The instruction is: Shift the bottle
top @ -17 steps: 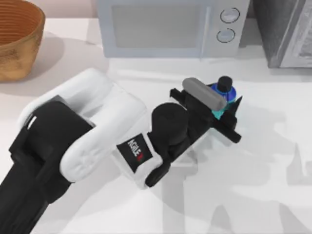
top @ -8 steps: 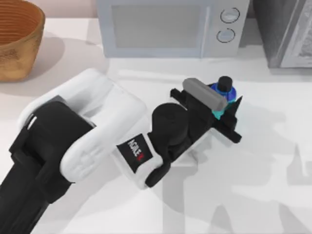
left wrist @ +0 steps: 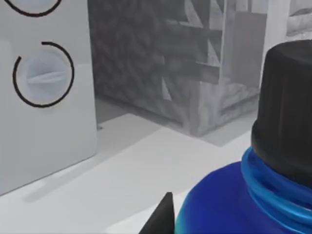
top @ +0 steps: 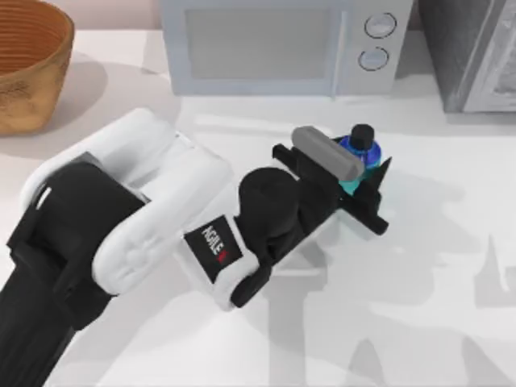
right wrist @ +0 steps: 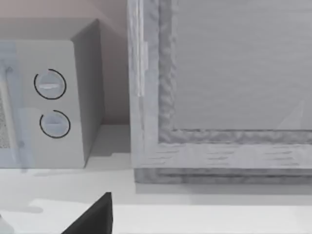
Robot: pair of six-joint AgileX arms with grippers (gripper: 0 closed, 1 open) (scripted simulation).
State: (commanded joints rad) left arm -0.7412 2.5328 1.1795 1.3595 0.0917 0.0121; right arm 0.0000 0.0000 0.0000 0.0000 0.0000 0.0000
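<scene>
**Top view: left arm's jaws closed on the bottle in front of the microwave**

Top view has the left arm reaching from the lower left corner diagonally across the white worktop [top: 435,322]. Its left gripper [top: 361,173] sits just in front of the microwave [top: 274,44], below the two round dials at the microwave's right end. The bottle [top: 360,147] stands upright between the jaws, black cap uppermost, blue shoulder and a sliver of cyan body showing beside the grey wrist camera housing. The jaws stand narrowly apart, pressed against the bottle's sides, so the bottle is gripped. Whether its base touches the worktop cannot be told.

A woven basket [top: 32,64] sits at the far left edge, well apart from the arm. A grey cabinet [top: 476,52] stands at the far right, beside the microwave.

Left wrist view shows the bottle [left wrist: 253,195] very close, with one black fingertip [left wrist: 163,217] against its blue shoulder.

Right wrist view looks at the microwave's side and the cabinet; a dark fingertip [right wrist: 95,217] of the right gripper shows, though how its jaws stand cannot be told.
</scene>
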